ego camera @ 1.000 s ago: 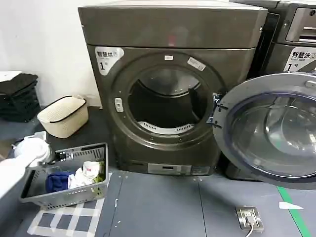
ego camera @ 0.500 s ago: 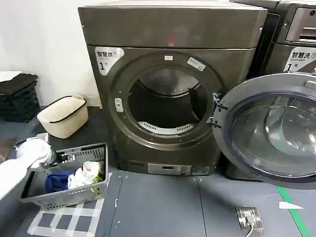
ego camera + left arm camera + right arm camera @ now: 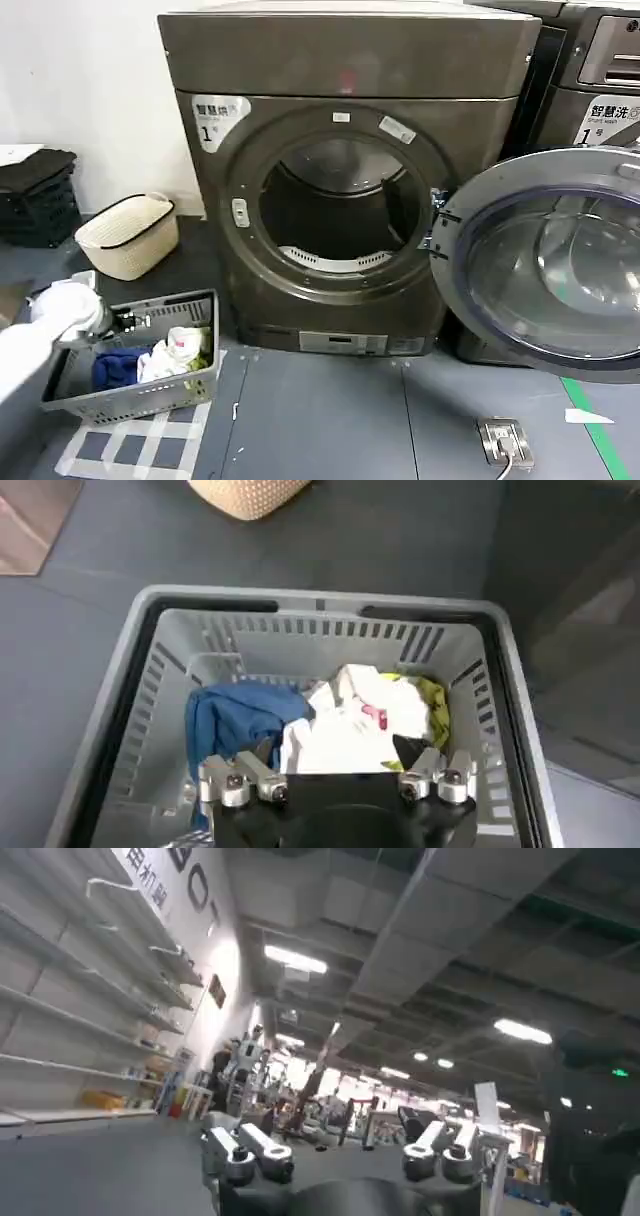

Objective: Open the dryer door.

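Grey dryer door stands fully open. Left gripper hovers above the basket, fingers spread, empty. Right gripper likewise spread; withdraw clear of the door.

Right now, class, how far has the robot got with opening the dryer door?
Done: the dryer door is swung wide to the right, leaving the drum opening exposed. In hand: nothing; the left gripper hangs open over the laundry basket, the right gripper points away, open. Left: nothing visible.

White wall, dark grey floor, green floor tape
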